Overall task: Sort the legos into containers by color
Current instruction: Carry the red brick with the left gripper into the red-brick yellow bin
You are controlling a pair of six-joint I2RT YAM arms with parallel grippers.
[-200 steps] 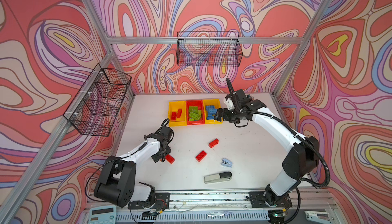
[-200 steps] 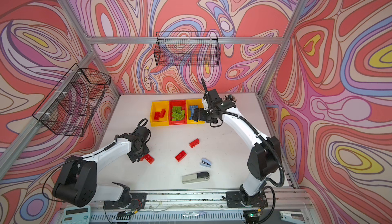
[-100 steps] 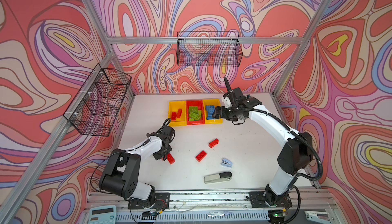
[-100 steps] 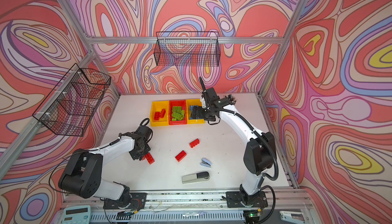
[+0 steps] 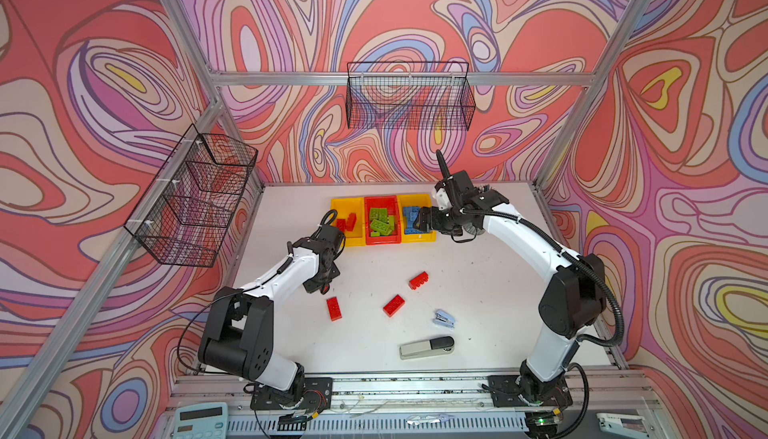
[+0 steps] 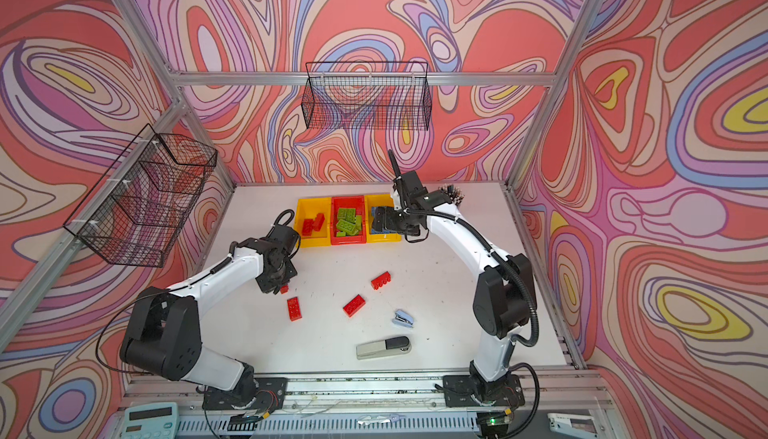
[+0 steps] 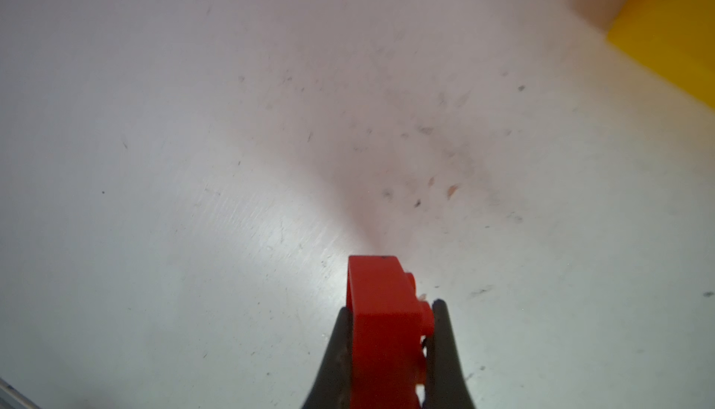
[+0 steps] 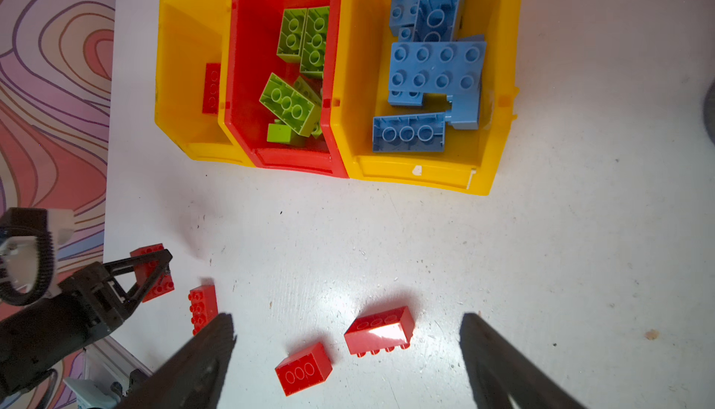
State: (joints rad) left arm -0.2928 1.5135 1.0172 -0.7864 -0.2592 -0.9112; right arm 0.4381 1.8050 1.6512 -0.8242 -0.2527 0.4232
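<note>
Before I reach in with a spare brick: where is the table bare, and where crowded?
Bare: the strip between the containers and loose red legos; the stretch from the small stapler to the right arm. Crowded: front middle, legos and grey stapler.

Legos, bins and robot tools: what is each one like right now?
left tool: shut on held red lego
right tool: open, empty
loose red legos: three, lying on the table
left yellow bin: holds sorted red legos
red bin: holds green legos
right yellow bin: holds blue legos
grey stapler: closed
</note>
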